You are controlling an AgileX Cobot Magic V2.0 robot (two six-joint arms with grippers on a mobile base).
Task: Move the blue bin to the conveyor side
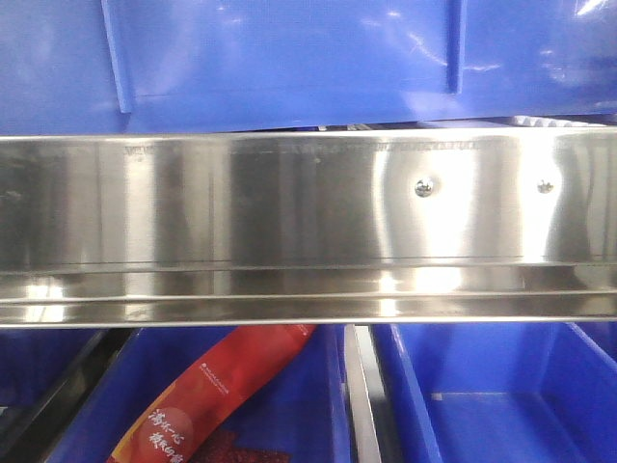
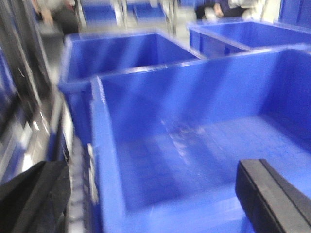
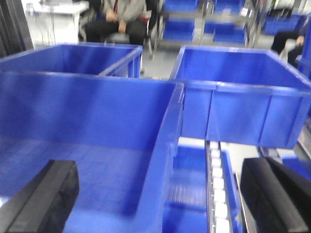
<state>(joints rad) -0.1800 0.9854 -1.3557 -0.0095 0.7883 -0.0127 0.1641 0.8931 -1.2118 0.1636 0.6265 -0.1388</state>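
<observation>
The blue bin (image 1: 289, 58) fills the top of the front view. Its ribbed wall sits just above the steel rail (image 1: 241, 212), and in both wrist views its empty inside spreads out below the cameras. Another bin (image 3: 233, 111) stands just behind it. Conveyor rollers show in the right wrist view, but the bin has not reached that side, and how far it must travel cannot be judged.

The approach looks finished and the grasp is not yet made. The left gripper (image 2: 153, 194) has its fingers (image 2: 272, 194) spread wide, one inside the bin and the other outside its end wall, so the rim runs between them. That view is blurred, so contact with the wall cannot be confirmed, though a gap seems to remain. The right gripper (image 3: 160, 194) mirrors this at the opposite end, with its fingers (image 3: 43, 194) wide apart across the rim (image 3: 170, 141) and neither one pressing on it.

What is left, I judge, is to close both grippers on the end walls, then lift or slide the bin across and let go. Beside the right wall a row of white rollers (image 3: 216, 194) runs alongside. Below the rail, a red snack packet (image 1: 222, 395) lies in a lower bin and plays no part here.
</observation>
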